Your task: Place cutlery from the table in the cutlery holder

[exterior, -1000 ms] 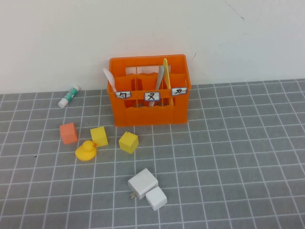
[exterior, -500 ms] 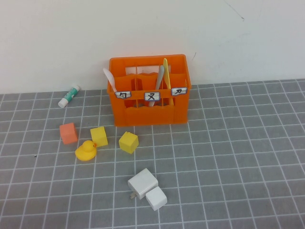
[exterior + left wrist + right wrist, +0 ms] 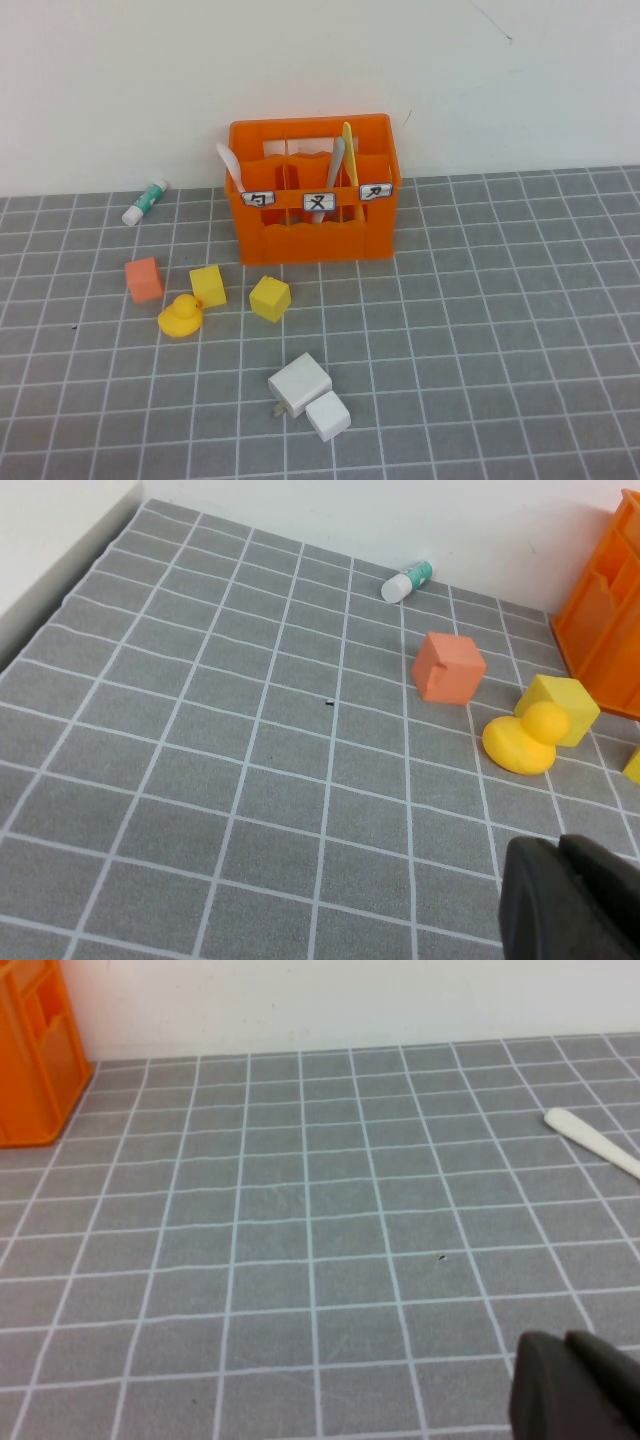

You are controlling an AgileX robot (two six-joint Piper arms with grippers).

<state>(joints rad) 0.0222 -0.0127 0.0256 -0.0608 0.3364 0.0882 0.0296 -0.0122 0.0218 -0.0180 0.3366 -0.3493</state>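
The orange cutlery holder (image 3: 315, 225) stands at the back of the grey gridded table (image 3: 500, 300), against the wall. In it stand a pale spoon (image 3: 229, 163) on the left, a grey fork (image 3: 333, 165) in the middle and a yellow knife (image 3: 349, 150) beside the fork. A slim pale cutlery-like piece (image 3: 595, 1142) lies flat on the table in the right wrist view. My left gripper (image 3: 560, 852) is shut and empty above the table, near the duck (image 3: 525, 742). Over bare table, my right gripper (image 3: 565, 1345) is also shut and empty. Neither arm shows in the high view.
Left of the holder lie a glue stick (image 3: 146, 201), an orange cube (image 3: 144, 279), a yellow cube (image 3: 208, 286) (image 3: 270, 298) and the yellow duck (image 3: 181, 316); another yellow cube lies in front of the holder. Two white charger blocks (image 3: 300, 384) (image 3: 328, 415) sit near the front. The white wall runs behind the table.
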